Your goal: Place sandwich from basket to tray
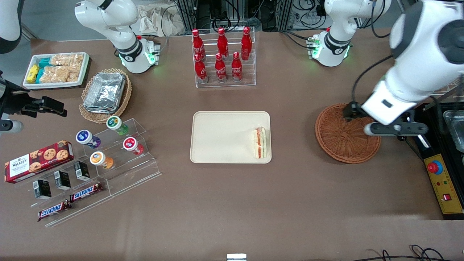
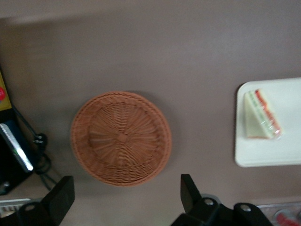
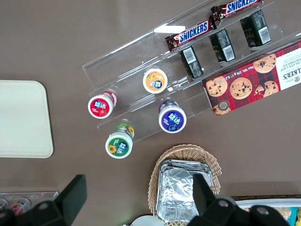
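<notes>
The sandwich (image 1: 259, 143) (image 2: 261, 116), a pale wedge with red and green filling, lies on the cream tray (image 1: 224, 137) (image 2: 282, 155), at the tray's edge toward the working arm. The reddish-brown wicker basket (image 1: 340, 137) (image 2: 121, 137) sits on the table toward the working arm's end, with nothing in it. My left gripper (image 1: 393, 128) (image 2: 125, 188) hangs high above the basket's edge, well away from the tray. It is open, its black fingers (image 2: 188, 188) spread wide with nothing between them.
A rack of red cola bottles (image 1: 223, 58) stands farther from the front camera than the tray. A yellow control box with a red button (image 1: 442, 181) lies beside the basket at the table's edge. Acrylic steps with yogurt cups (image 1: 116, 145) and a foil-tray basket (image 1: 105, 92) lie toward the parked arm's end.
</notes>
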Action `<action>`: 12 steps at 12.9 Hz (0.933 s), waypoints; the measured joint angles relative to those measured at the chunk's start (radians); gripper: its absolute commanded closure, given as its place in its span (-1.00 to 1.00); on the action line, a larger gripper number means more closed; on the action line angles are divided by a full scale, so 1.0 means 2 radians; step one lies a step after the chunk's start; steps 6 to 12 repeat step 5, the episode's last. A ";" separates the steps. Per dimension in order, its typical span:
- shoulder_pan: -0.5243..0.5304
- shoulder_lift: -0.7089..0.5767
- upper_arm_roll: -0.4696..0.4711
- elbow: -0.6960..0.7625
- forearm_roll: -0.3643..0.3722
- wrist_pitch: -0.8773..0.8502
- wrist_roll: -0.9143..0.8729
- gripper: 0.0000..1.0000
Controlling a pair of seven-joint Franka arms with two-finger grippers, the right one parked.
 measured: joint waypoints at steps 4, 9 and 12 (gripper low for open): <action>0.002 0.000 0.039 -0.001 -0.001 -0.003 0.058 -1.00; 0.002 0.002 0.041 -0.001 -0.001 -0.003 0.058 -1.00; 0.002 0.002 0.041 -0.001 -0.001 -0.003 0.058 -1.00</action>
